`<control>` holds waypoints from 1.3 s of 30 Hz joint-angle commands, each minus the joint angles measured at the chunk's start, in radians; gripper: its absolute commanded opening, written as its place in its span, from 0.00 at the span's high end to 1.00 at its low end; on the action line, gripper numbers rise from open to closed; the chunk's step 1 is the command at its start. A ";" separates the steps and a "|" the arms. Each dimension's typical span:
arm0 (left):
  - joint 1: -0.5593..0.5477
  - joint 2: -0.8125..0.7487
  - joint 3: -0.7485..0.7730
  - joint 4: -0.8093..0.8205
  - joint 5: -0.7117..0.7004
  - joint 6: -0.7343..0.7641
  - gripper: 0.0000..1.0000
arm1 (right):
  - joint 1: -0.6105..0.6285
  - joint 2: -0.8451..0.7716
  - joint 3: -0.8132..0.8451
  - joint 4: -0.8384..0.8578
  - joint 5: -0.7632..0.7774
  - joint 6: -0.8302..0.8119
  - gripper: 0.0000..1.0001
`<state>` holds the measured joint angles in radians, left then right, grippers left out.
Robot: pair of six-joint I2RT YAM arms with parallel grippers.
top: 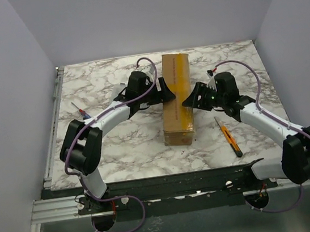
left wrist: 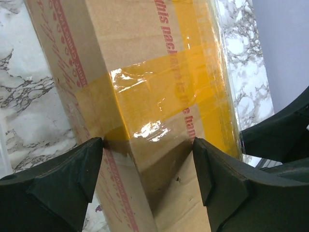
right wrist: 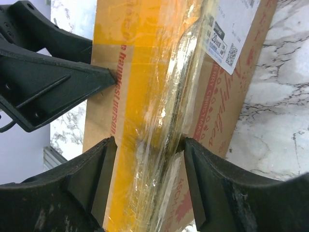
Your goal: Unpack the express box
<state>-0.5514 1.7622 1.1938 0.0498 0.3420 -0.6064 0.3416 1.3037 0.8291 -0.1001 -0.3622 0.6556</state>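
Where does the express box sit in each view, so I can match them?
Top external: the express box lies lengthwise at the middle of the marble table.
Left wrist: it fills the centre, seen close up.
Right wrist: it fills the centre, white label at top right.
Shared landmark: the yellow tape along the box.

3 cams: 1 overhead, 2 wrist.
Top cam looks down from behind at whole table (top: pixel 119 149); wrist cams face express box (top: pixel 174 90) v. close from opp. sides, sharing its taped top.
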 commanded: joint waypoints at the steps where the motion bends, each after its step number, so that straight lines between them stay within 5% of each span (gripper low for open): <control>1: -0.008 0.041 0.038 -0.035 0.019 0.035 0.18 | 0.041 -0.009 0.012 0.076 -0.070 0.061 0.35; 9: -0.004 0.058 0.087 -0.099 -0.013 0.101 0.18 | 0.057 0.064 0.070 0.035 -0.042 0.000 0.34; 17: -0.005 0.056 0.124 -0.116 0.025 0.149 0.08 | 0.057 0.081 0.100 0.038 0.018 -0.029 0.32; 22: 0.019 -0.004 0.200 -0.281 -0.135 0.263 0.01 | 0.056 0.131 0.140 0.057 -0.054 0.016 0.30; 28: 0.033 -0.204 0.170 -0.344 -0.384 0.392 0.01 | 0.041 -0.013 0.200 -0.201 0.263 -0.161 0.02; 33: 0.033 -0.306 0.152 -0.324 -0.406 0.376 0.01 | -0.031 -0.127 0.163 -0.304 0.456 -0.179 0.00; 39: 0.031 -0.317 0.140 -0.300 -0.343 0.340 0.01 | -0.214 -0.012 0.108 -0.556 0.508 0.002 0.00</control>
<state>-0.5182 1.4166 1.3586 -0.2409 -0.0109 -0.2531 0.1913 1.1873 0.9813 -0.3878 0.0135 0.5632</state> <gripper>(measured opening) 0.987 0.997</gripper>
